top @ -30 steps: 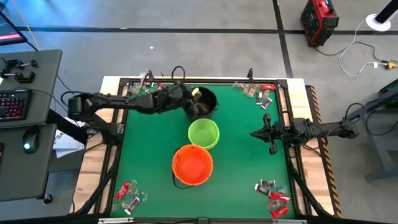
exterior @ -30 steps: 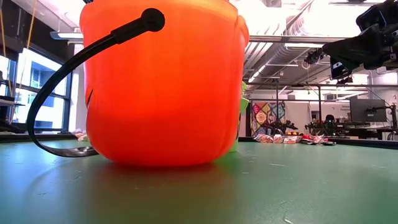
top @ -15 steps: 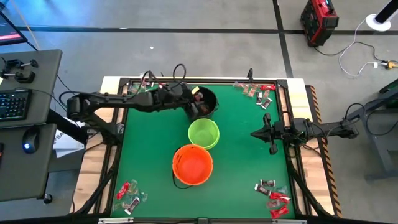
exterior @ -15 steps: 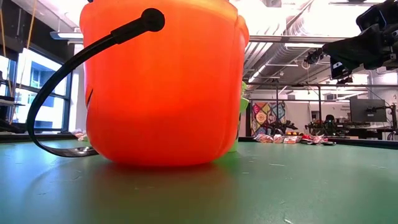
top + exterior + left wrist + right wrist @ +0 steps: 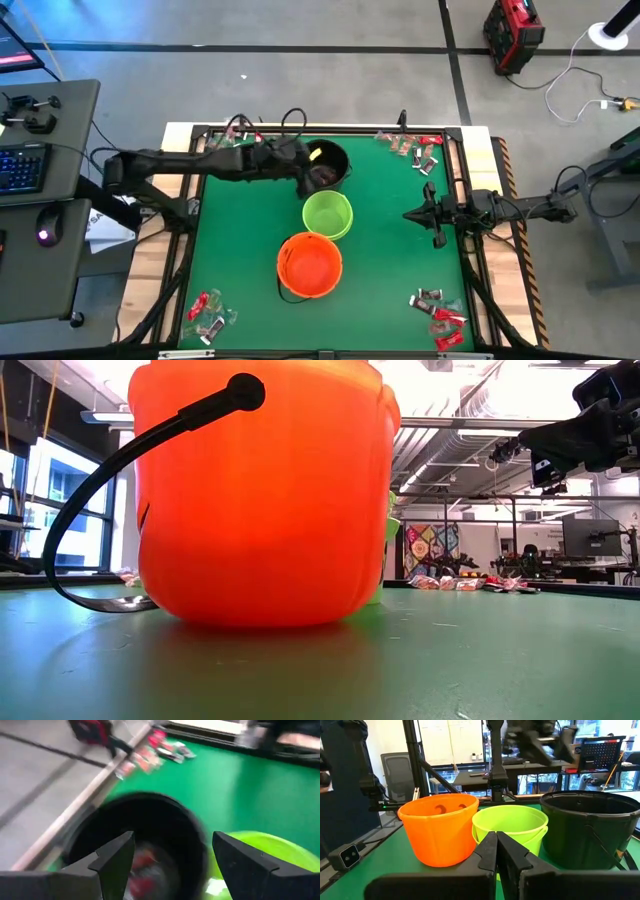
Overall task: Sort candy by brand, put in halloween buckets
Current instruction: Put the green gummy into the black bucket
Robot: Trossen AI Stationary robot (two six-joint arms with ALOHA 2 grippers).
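Note:
Three halloween buckets stand in a row on the green table: black farthest, lime green in the middle, orange nearest. My left gripper hangs open above the black bucket, nothing between its fingers. Red-wrapped candy lies in that bucket. My right gripper is shut and hovers right of the green bucket, holding nothing. In the right wrist view it faces the orange, green and black buckets.
Loose candy lies in piles at the table's corners: far right, near right, near left, far left. The orange bucket with its black handle fills the low view. Open green table lies right of the buckets.
My left arm has shifted a little toward the table's near edge while its gripper stays over the black bucket. The buckets and my right arm have kept still.

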